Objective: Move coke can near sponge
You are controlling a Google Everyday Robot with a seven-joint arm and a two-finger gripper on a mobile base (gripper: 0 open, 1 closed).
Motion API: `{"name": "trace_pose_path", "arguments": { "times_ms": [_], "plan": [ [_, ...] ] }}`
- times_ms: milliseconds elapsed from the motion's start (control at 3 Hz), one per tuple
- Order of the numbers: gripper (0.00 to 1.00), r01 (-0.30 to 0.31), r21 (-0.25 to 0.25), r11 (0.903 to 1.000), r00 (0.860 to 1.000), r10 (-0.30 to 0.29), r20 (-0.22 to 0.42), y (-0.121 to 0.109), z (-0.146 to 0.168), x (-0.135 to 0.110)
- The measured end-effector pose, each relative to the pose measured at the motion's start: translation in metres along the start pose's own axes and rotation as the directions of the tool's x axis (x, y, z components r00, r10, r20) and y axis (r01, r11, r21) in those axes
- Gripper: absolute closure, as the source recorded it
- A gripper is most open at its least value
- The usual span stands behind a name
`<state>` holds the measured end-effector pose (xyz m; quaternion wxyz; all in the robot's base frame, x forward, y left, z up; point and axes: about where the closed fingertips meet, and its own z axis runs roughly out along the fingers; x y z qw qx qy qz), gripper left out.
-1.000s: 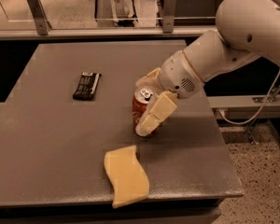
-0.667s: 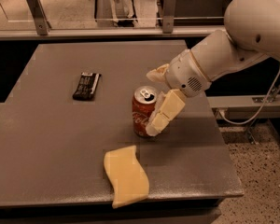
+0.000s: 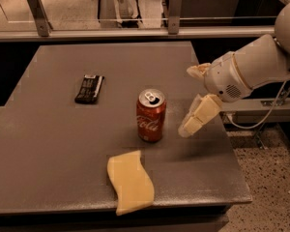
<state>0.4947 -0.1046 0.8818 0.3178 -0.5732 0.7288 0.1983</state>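
camera view has the coke can (image 3: 151, 117) standing upright on the table (image 3: 48, 144), free of any grip. it sits just behind the sponge (image 3: 130, 182), near its far right corner, with a thin strip of bare tabletop between them, so not touching.

what changed: a second ago the gripper (image 3: 189, 100) was already open round the can, one finger on each side. now it has pulled back to the right, and it hangs beside the can, clear of it. the fingers (image 3: 199, 117) are spread apart with nothing between them. the can didn't tip or slide as the gripper moved away - same spot, pull-tab top facing up.

sponge hasn't shifted, still lying flat near the front edge. the black wrapped bar (image 3: 89, 88) is well apart at the back left, untouched.

for the task, you can read this as placement done: the can is near the sponge and the gripper is clear of it. all that looks left is retracting the arm (image 3: 261, 66) - watch that the lower finger doesn't swing back and clip the can.
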Motion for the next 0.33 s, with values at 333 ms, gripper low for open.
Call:
{"name": "trace_pose_path", "arguments": {
  "times_ms": [333],
  "plan": [
    [0.0, 0.0, 0.0, 1.0, 1.0, 0.0, 0.0, 0.0, 0.0, 0.0]
  ]
}}
